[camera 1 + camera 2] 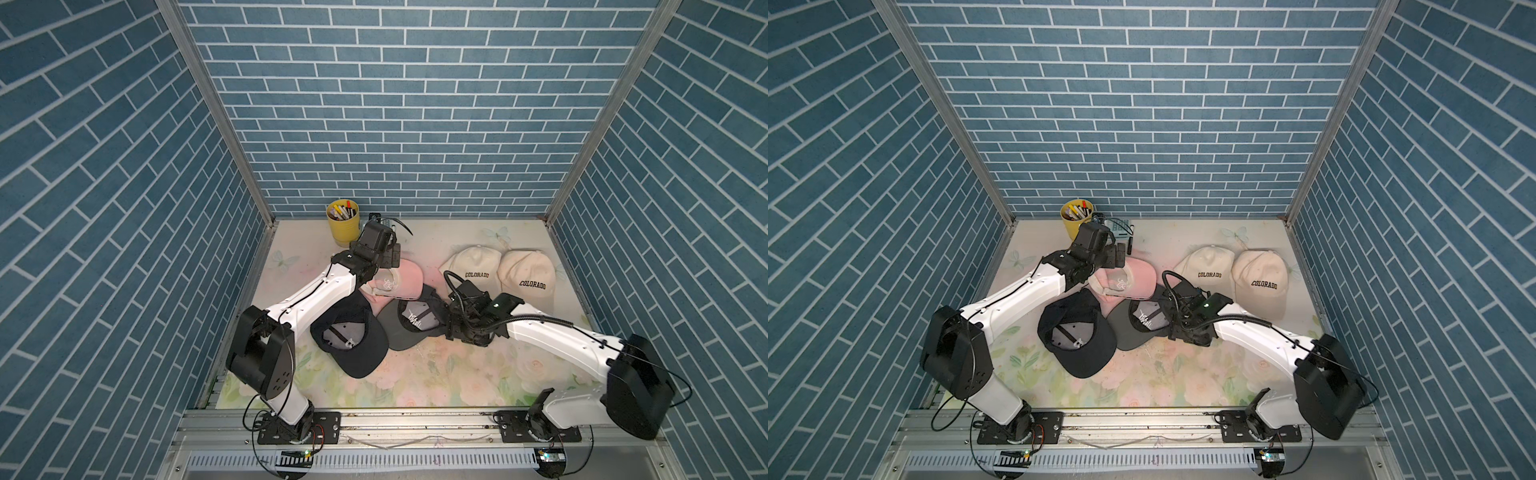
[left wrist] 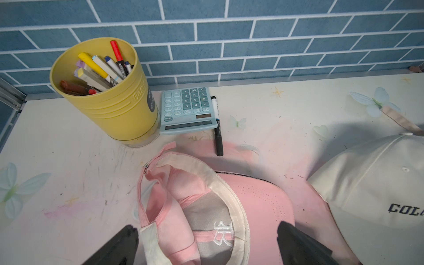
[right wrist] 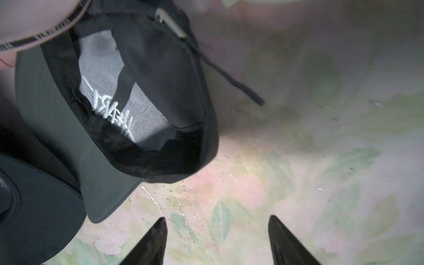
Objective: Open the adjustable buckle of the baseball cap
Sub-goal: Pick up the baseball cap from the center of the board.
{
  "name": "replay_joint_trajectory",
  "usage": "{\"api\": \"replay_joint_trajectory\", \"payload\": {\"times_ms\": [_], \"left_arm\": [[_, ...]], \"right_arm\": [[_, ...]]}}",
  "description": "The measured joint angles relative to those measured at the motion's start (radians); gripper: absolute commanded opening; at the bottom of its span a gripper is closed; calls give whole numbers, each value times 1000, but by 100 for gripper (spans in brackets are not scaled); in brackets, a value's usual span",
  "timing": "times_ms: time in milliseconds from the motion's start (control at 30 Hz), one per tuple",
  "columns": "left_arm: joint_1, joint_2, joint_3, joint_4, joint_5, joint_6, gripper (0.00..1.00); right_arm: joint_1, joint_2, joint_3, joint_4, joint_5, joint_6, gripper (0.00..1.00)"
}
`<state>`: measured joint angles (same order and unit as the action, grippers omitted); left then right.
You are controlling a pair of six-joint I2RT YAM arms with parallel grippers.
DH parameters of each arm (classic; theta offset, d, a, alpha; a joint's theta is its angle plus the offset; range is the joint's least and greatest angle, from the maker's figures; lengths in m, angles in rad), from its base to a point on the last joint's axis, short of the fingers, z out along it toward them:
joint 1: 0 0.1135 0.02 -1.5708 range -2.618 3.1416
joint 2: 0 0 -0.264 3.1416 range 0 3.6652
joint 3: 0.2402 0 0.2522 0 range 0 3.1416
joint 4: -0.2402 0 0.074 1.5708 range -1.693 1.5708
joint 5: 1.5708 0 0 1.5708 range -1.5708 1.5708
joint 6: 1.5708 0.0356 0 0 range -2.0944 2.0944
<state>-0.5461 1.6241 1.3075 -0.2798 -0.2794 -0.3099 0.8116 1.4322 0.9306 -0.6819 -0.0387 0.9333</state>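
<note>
Both your grippers are open and hold nothing. The left gripper [image 2: 207, 228] hovers well above the upturned pink cap [image 2: 165, 206], whose small metal buckle [image 2: 146, 165] sits on the back band, ahead of the jaws. The right gripper [image 3: 217, 219] hangs over bare table [image 3: 321, 160], just beside the dark cap [image 3: 160, 80]. Its clasp [image 3: 171, 23] and loose strap [image 3: 229, 78] lie on the crown's far side.

Close the left now and you pinch only air, not the buckle. The pink brim [image 2: 263, 202] overlaps the dark cap, so dragging either may shift both.

In both top views the arms hide the buckles; only the wrist views show them. Only a top view takes in all five caps at once, with the navy cap [image 1: 357, 336] against the dark cap's brim.
</note>
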Motion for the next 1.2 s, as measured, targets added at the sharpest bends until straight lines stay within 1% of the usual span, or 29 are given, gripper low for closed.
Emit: {"api": "replay_joint_trajectory", "payload": {"times_ms": [167, 333, 467, 567, 733, 900, 1000, 1033, 1067, 1133, 1200], "left_arm": [[0, -37, -35, 8, -7, -13, 100], [0, -93, -75, 8, -25, -19, 100], [1, -146, -97, 6, -42, -18, 100], [1, -167, -97, 8, -47, -13, 100], [3, -180, -130, 24, -48, -6, 100], [6, -174, -144, 25, -32, -6, 100], [6, -174, -144, 31, -29, -8, 100], [6, -174, -144, 31, -28, -8, 100], [6, -174, -145, 32, -27, -9, 100], [6, -175, -150, 38, -26, -14, 100], [7, -178, -164, 43, -25, -19, 100]], "right_arm": [[6, 135, 64, 56, -82, -31, 71], [6, 201, 138, 79, -132, -71, 71], [7, 236, 184, 89, -164, -81, 69], [13, 229, 182, 90, -167, -79, 71], [12, 192, 137, 90, -130, -66, 73], [2, 242, 185, 100, -95, -66, 73], [-10, 263, 193, 112, -86, -66, 69], [-16, 266, 193, 111, -80, -68, 66], [-23, 266, 193, 111, -73, -73, 61], [-51, 264, 193, 111, -61, -91, 44], [-94, 264, 192, 113, -60, -106, 38]]}}
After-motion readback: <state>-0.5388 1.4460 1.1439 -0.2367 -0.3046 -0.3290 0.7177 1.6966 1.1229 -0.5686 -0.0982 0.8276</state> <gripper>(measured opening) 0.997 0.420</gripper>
